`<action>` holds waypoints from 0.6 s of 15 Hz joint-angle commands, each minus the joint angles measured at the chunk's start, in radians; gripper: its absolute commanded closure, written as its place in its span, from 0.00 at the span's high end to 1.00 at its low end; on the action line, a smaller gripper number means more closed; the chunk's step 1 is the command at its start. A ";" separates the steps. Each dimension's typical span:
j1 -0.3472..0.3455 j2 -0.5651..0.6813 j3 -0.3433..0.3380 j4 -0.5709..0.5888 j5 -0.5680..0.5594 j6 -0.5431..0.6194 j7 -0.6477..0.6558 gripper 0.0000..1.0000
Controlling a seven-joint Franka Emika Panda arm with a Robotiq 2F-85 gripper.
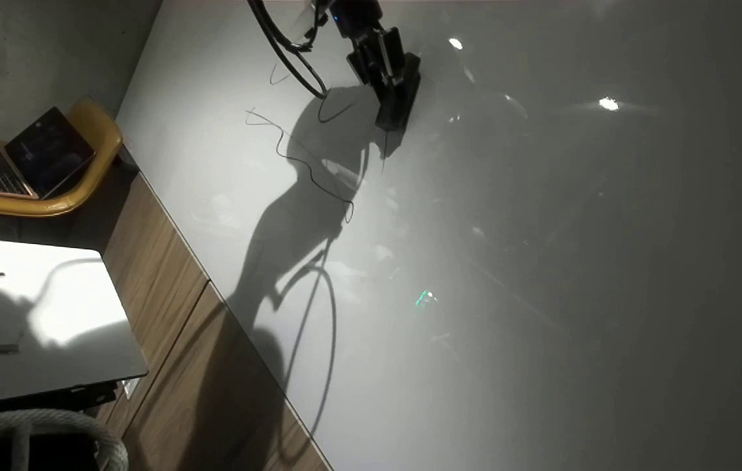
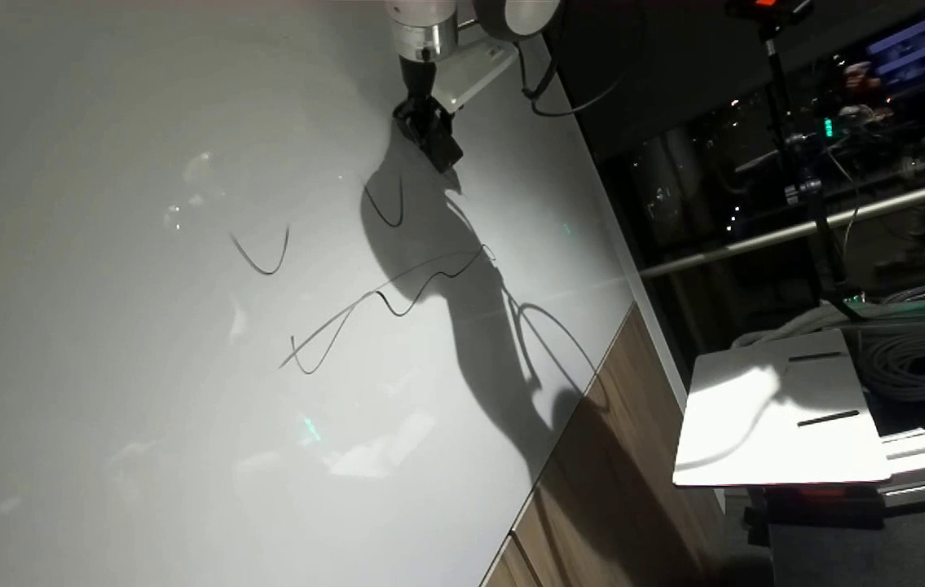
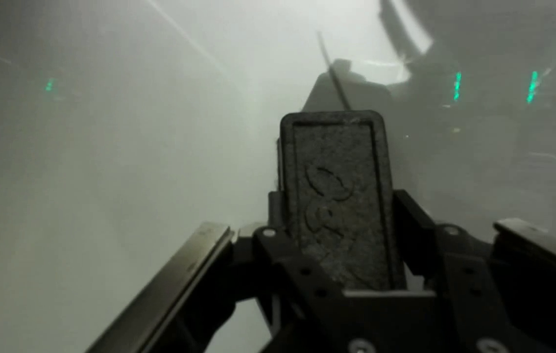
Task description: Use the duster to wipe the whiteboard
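One gripper clasping one duster | one whiteboard, several dark strokes | one laptop on one yellow chair

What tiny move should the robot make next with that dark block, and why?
Probably slide the duster a little way along the thin dark line that runs out past its far end in the wrist view. The end effector is gripping the duster, which seems to rest against the whiteboard, and that line is unwiped.
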 commanded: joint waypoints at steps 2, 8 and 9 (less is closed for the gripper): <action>-0.090 0.060 -0.114 0.038 0.072 0.218 -0.087 0.29; -0.055 -0.080 -0.055 -0.106 0.277 0.323 -0.233 0.29; -0.049 -0.098 -0.035 -0.127 0.293 0.344 -0.250 0.29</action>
